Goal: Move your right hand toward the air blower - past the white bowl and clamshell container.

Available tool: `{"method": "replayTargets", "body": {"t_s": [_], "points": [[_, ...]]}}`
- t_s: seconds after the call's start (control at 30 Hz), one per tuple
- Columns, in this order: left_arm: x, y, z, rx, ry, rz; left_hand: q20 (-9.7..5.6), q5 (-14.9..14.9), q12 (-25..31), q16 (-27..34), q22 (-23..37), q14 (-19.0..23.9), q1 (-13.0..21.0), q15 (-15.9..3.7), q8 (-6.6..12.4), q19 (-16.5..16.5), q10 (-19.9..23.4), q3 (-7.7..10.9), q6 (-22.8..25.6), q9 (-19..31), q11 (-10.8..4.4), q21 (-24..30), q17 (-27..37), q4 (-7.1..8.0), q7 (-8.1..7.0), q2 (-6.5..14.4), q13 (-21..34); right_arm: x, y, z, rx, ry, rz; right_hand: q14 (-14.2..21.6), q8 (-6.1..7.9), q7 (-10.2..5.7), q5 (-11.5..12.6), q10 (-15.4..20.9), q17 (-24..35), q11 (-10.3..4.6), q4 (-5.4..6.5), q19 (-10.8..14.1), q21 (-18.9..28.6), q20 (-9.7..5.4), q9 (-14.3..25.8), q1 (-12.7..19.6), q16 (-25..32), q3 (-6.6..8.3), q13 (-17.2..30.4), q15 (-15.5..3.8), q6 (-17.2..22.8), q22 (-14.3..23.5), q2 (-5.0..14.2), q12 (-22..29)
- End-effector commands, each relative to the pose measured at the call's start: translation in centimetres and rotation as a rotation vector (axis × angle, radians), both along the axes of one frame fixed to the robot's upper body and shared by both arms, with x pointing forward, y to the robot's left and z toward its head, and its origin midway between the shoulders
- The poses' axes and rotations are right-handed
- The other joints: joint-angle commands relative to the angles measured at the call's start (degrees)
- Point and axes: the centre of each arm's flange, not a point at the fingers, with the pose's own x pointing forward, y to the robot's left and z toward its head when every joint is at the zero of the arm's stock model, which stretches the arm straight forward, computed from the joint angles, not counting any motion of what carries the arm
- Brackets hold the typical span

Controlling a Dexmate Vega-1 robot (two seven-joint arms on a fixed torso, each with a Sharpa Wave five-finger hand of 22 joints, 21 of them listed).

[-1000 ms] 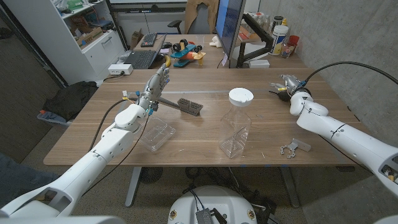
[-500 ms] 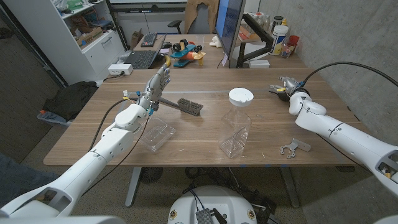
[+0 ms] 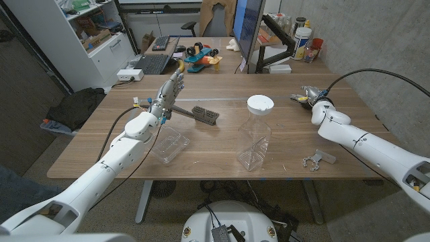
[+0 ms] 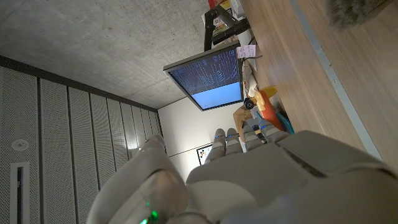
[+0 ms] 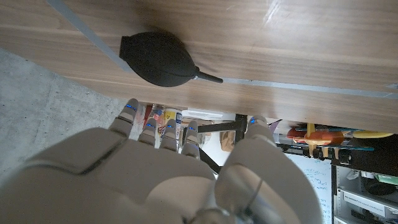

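Fingers of the right hand [image 5: 180,177] are spread and hold nothing, near the black air blower [image 5: 160,59] on the tabletop [image 5: 298,43]. Left hand [image 3: 168,94] is raised with fingers extended, empty.

Right hand [image 3: 310,95] barely moved, still near air blower [image 5: 160,59].

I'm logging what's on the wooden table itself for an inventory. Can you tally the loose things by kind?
Brush: 1
Clear bottle with white cap: 1
Clear clamshell container: 1
Black air blower: 1
Small clear plastic piece: 1
Total: 5
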Motion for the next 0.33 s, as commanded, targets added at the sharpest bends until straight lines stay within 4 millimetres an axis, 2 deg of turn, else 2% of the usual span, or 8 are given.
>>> {"method": "replayTargets", "body": {"t_s": [0.03,0.33], "points": [[0.39,-0.16,-0.11,0.007,0.007,-0.005,-0.05,-0.12,0.23,0.22,0.32,-0.21,0.05,0.17,0.32,-0.32,-0.20,0.20,0.30,0.32,0.28,-0.13,0.15,-0.37,0.04,0.74,0.08,0.47,0.09,-0.59,0.002,0.025,-0.004,-0.05,0.17,-0.23,0.20,-0.13,0.15,0.22,0.06,-0.34,0.07,0.31,0.19,0.15,0.12,-0.23,0.19,0.27,-0.30,0.18,-0.61,0.26],[0.30,-0.14,-0.03,0.009,0.005,-0.002,-0.05,-0.14,0.24,0.23,0.32,-0.21,0.04,0.14,0.33,-0.32,-0.20,0.19,0.39,0.32,0.14,-0.17,0.15,-0.43,0.05,0.80,0.08,0.51,0.19,-0.65,0.002,0.026,-0.002,0.23,0.29,-0.32,0.27,-0.30,0.14,0.31,0.07,-0.36,0.18,0.28,0.19,0.09,0.30,-0.30,0.18,0.14,-0.23,0.18,-0.66,0.33]]}}
